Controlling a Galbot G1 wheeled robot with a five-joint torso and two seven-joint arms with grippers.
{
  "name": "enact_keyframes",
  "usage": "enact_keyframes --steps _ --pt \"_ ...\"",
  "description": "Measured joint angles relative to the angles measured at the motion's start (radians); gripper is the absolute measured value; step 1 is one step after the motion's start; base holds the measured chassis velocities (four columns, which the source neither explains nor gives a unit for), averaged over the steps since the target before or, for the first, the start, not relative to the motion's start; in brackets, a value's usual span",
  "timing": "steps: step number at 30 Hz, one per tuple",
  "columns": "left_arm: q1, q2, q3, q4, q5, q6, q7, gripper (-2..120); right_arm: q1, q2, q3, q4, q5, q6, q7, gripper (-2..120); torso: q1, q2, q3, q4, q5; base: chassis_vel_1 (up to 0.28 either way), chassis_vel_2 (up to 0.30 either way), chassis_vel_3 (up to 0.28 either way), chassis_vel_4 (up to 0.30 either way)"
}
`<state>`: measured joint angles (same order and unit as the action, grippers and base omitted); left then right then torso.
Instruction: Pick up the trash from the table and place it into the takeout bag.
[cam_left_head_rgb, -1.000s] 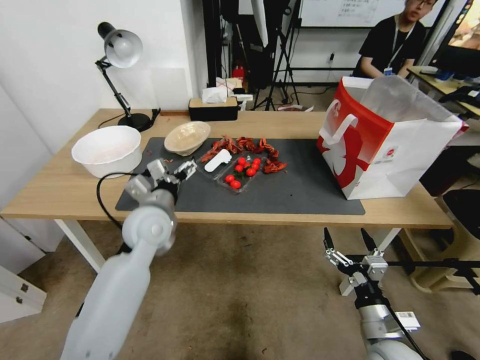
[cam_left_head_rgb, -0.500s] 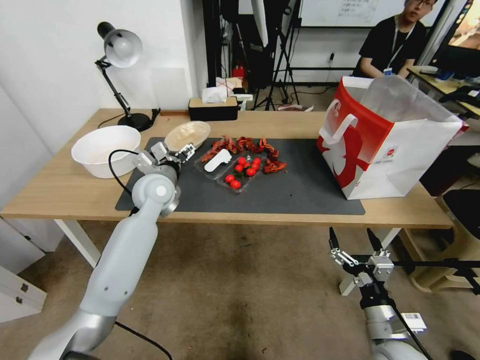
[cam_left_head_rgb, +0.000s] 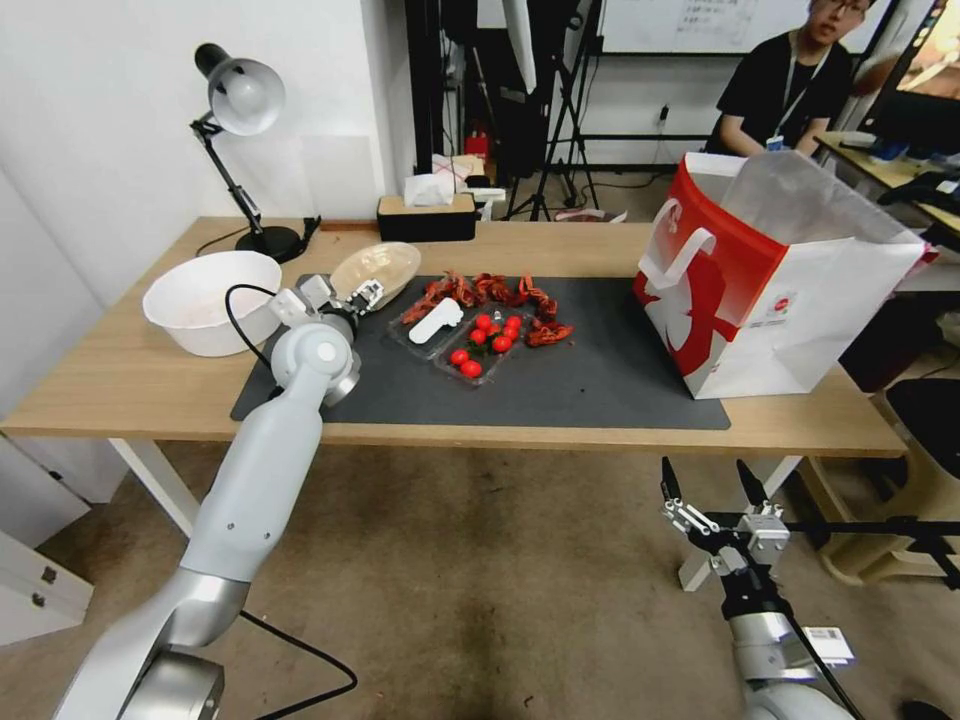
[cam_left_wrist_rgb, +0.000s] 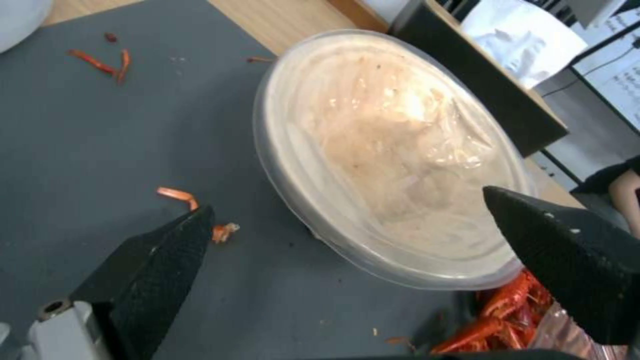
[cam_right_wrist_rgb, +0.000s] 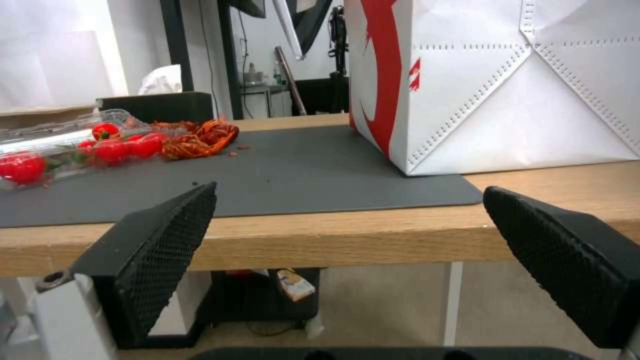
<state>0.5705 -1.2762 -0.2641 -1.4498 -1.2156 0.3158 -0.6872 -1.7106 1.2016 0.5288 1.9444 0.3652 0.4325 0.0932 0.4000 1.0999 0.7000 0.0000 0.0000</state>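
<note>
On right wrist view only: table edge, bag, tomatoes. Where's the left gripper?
Observer: The left gripper is open over the far-left part of the dark grey mat, at the shallow beige bowl.
Operator: Touching the bowl?
Observer: Can't tell. In the left wrist view one fingertip is over the mat and the other is over the bowl's near rim.
Operator: Anything in it?
Observer: Crumpled clear plastic film lies inside.

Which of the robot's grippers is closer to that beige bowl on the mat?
Left. The left gripper hovers open at the beige bowl; the right gripper hangs open below the table's front edge.
</note>
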Motion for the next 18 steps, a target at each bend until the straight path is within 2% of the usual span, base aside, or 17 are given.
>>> enact_keyframes --steps 3,5,6,9,10,13,14,17,18 --pt "-0.003 0.001 0.000 0.005 -0.003 0.001 -0.005 95 0.000 0.000 0.000 0.000 0.000 0.000 0.000 100 0.000 0.000 0.000 0.0000 -0.0001 0.000 0.000 0.000 0.000" --pt "-0.003 0.004 0.000 0.008 -0.004 0.002 -0.006 83 -0.001 -0.001 0.000 0.000 0.000 0.000 0.000 100 0.000 0.000 0.000 0.0000 -0.0001 0.000 0.000 0.000 0.000" --pt "-0.003 0.004 0.000 0.008 -0.004 0.002 -0.006 83 -0.001 -0.001 0.000 0.000 0.000 0.000 0.000 100 0.000 0.000 0.000 0.0000 -0.0001 0.000 0.000 0.000 0.000" --pt "-0.003 0.006 0.000 0.012 -0.008 0.002 -0.004 69 -0.003 -0.001 0.002 0.000 0.000 0.002 0.000 100 0.000 0.000 0.000 0.0000 -0.0001 0.000 0.000 0.000 0.000" --pt "-0.003 0.006 0.000 0.012 -0.008 0.002 -0.004 69 -0.003 -0.001 0.002 0.000 0.000 0.002 0.000 100 0.000 0.000 0.000 0.0000 -0.0001 0.000 0.000 0.000 0.000" --pt "-0.003 0.006 0.001 0.014 -0.009 0.001 0.000 54 -0.003 -0.001 0.003 0.001 0.000 0.002 -0.001 100 0.000 0.000 0.000 0.0000 -0.0001 0.000 0.000 0.000 0.000" --pt "-0.003 0.006 0.001 0.014 -0.009 0.001 0.000 54 -0.003 -0.001 0.003 0.001 0.000 0.002 -0.001 100 0.000 0.000 0.000 0.0000 -0.0001 0.000 0.000 0.000 0.000" --pt "-0.002 0.006 0.002 0.013 -0.010 -0.002 0.005 40 -0.004 0.000 0.003 0.003 -0.001 0.002 -0.001 100 0.000 0.000 0.000 0.0000 -0.0001 0.000 0.000 0.000 0.000" --pt "-0.002 0.006 0.002 0.013 -0.010 -0.002 0.005 40 -0.004 0.000 0.003 0.003 -0.001 0.002 -0.001 100 0.000 0.000 0.000 0.0000 -0.0001 0.000 0.000 0.000 0.000"
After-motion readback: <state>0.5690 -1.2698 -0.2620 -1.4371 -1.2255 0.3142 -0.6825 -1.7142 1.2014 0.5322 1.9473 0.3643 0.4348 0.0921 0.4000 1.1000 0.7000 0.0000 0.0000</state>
